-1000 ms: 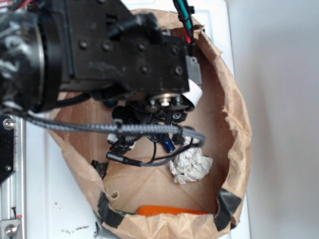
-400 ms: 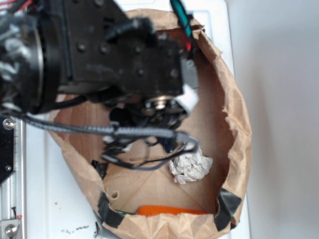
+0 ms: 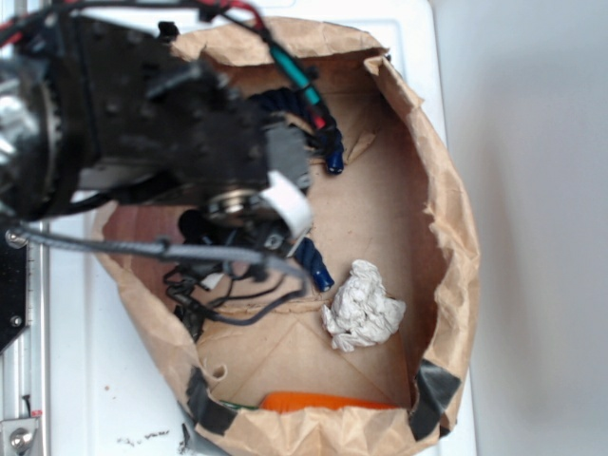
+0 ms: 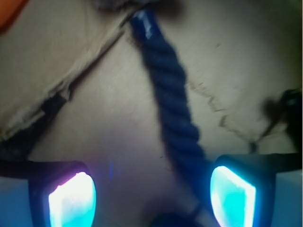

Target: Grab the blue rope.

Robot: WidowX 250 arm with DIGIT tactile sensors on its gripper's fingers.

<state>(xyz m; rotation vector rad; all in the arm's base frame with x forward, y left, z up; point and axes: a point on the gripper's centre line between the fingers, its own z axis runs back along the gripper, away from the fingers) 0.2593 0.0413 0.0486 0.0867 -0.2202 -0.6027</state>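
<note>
- Where the wrist view looks down past its own tips, the gripper (image 4: 152, 194) stands wide apart, its two glowing cyan fingers (image 4: 73, 201) at the lower corners of the frame, neither one touching anything; it holds nothing.
- Between those fingers, nearer the right one, runs the blue rope (image 4: 175, 106), one strand of it rising from the bottom edge toward the top of the frame.
- That rope is thick, dark navy and plainly twisted, and its far end is a glossy, brighter blue sealed tip lying against a fold in the brown paper.
- From the exterior view, the black arm (image 3: 142, 123) reaches in from the upper left and hangs over the left half of the paper bag (image 3: 446, 228), hiding much of the rope beneath it.
- One blue rope is there; two of its parts show past the arm, a sealed end below the wrist (image 3: 315, 268) and another stretch near the bag's upper wall.
- One crumpled white paper ball (image 3: 364, 306) lies just beside the lower rope end.
- One orange object (image 3: 323, 403) rests at the bag's bottom edge.
</note>
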